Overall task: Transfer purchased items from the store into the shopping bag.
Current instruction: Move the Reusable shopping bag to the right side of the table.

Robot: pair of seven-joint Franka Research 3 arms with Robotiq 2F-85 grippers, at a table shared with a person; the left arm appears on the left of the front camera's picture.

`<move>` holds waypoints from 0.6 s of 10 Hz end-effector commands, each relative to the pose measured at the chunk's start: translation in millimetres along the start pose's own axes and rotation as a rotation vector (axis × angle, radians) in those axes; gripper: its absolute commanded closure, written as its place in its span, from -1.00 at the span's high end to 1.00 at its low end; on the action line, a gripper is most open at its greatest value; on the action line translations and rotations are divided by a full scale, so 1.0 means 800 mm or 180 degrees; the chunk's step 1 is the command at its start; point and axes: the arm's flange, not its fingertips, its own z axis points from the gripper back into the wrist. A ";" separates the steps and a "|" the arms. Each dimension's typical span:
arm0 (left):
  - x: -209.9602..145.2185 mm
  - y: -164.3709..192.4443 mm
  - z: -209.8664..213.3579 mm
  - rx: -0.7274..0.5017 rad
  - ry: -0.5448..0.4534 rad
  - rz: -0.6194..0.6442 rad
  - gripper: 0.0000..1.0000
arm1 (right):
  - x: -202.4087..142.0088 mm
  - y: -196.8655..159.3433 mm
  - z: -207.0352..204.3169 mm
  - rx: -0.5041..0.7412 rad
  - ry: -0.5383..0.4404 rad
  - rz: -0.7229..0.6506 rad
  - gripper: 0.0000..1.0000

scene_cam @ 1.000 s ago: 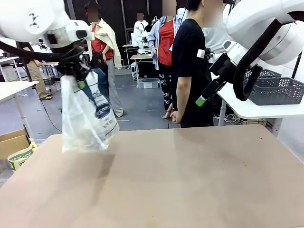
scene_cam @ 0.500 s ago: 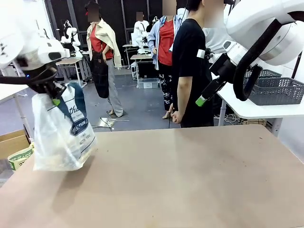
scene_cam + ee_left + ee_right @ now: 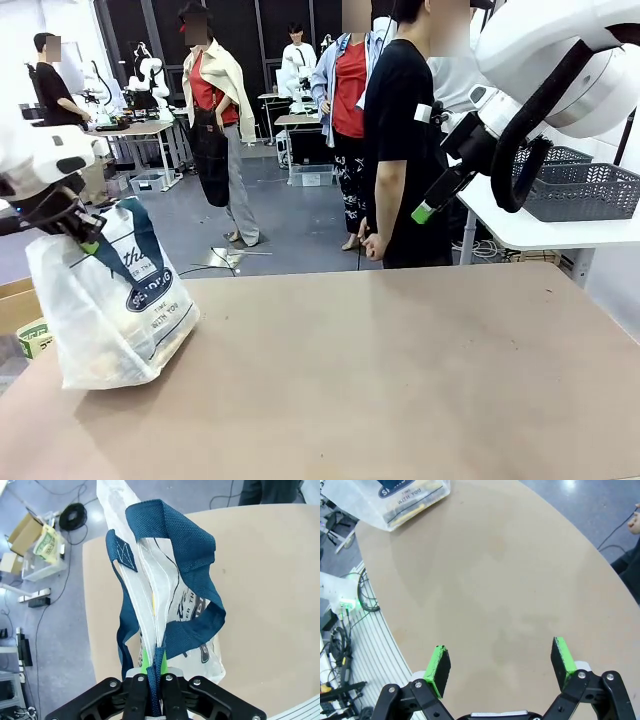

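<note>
The left gripper [image 3: 150, 680], black with green pads, is clamped tight on the wide navy-blue strap handles [image 3: 175, 575] of the translucent whitish plastic shopping bag [image 3: 110, 310], out at the far left edge of the round light-brown table [image 3: 400, 380]. From the front, that gripper [image 3: 85, 240] sits just above the bag's top, and the bag hangs from it with its bottom a little above the tabletop, leaning a little to the right. The navy oval logo with white lettering [image 3: 150, 290] faces us. Looking down from the left wrist, the straps loop up from between the closed fingers, and a thin yellow streak shows through the plastic inside the bag [image 3: 165, 605]; what it belongs to is too hard to tell.

Over on the right, the right gripper [image 3: 428, 208] hovers high above the far right side of the table, jaws spread wide and holding nothing. Its wrist camera shows the two green pads [image 3: 441, 664] well apart over bare tabletop, with the bag [image 3: 395, 500] away at the far corner and dark and yellowish shapes showing faintly through its base.

A person in a black T-shirt [image 3: 400, 140] stands at the far side of the table, one hand [image 3: 372, 245] hanging by the edge. A dark grey mesh basket [image 3: 580, 190] sits on a white side table to the far right.
</note>
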 end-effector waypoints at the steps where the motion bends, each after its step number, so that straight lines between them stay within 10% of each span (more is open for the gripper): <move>1: -0.019 0.012 0.000 -0.0023 -0.0206 -0.0106 -1.00 | 0.004 -0.001 0.001 0.0005 0.0057 -0.0042 1.00; 6: -0.027 0.005 -0.018 -0.0037 -0.0038 -0.0068 -1.00 | 0.004 -0.001 0.001 0.0005 0.0057 -0.0042 1.00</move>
